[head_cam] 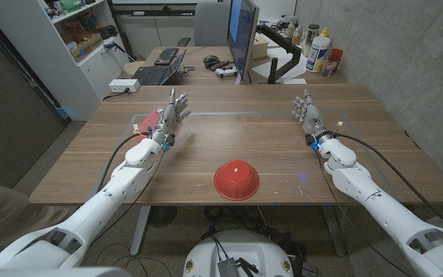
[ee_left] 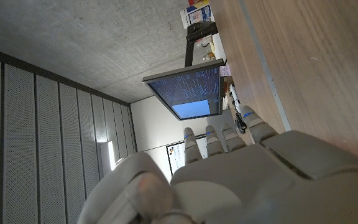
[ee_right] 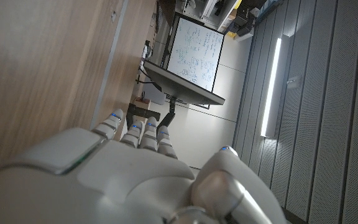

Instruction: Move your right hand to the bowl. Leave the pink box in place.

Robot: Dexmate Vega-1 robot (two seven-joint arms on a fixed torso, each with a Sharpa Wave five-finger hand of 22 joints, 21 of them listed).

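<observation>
The right robot hand [head_cam: 310, 114] holds nothing, fingers apart, well away from the red bowl [head_cam: 236, 179] lying upside down near the table's [head_cam: 283, 146] front edge, while the empty left robot hand [head_cam: 171, 115] stands just beside the pink box [head_cam: 148, 121].

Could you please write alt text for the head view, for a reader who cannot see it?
A red bowl sits upside down near the front edge of a wooden table, between two robot arms. The right hand is open and well away from the bowl; the left hand, also open, is beside a pink box. A desk with a monitor stands behind.
</observation>
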